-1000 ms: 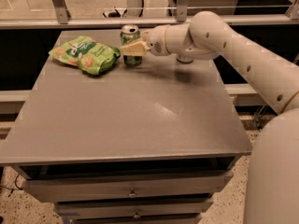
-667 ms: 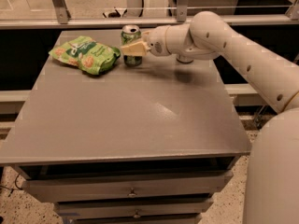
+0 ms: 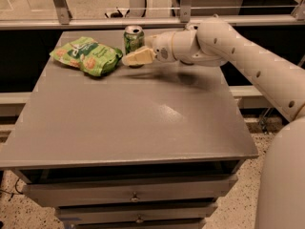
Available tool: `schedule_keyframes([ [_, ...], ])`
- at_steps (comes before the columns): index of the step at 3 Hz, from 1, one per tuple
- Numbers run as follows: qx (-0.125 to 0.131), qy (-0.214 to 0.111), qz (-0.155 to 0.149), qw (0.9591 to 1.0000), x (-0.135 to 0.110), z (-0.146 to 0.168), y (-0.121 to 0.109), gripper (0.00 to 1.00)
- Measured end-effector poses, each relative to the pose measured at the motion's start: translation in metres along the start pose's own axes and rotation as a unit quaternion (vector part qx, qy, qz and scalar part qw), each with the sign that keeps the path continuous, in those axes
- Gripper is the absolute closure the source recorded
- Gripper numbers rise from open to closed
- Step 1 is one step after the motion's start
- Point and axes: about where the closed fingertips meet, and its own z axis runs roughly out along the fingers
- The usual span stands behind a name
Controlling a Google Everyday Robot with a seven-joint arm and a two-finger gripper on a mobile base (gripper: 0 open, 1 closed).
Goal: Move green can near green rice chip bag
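Note:
The green can [image 3: 134, 38] stands upright at the back of the grey table [image 3: 143, 123], silver top showing. The green rice chip bag [image 3: 86, 55] lies flat just to its left, a small gap between them. My gripper [image 3: 137, 56] reaches in from the right at the can's lower half. Its cream near finger [image 3: 139, 57] lies across the front of the can's base. Only the far finger's tip is hidden behind the can. The gripper looks open around the can, which rests on the table.
A metal railing [image 3: 143, 20] and glass panels run along the table's back edge. My white arm [image 3: 248, 56] stretches over the table's back right corner. Drawers [image 3: 133, 194] sit under the front edge.
The gripper's near finger has shifted slightly down and toward the front of the table. The can and the bag have stayed where they were.

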Motion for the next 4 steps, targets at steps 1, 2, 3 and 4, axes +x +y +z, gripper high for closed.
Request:
schedule_keyframes([
  [1,0.004,-0.010,0.000,0.9999,0.003,-0.013,0.005,0.00],
  [2,0.015,-0.031,-0.001,0.9994,0.004,-0.038,0.012,0.00],
  [3,0.019,-0.053,-0.002,0.9984,0.006,-0.072,0.027,0.00],
  [4,0.023,-0.066,-0.002,0.9975,0.009,-0.119,0.040,0.00],
])
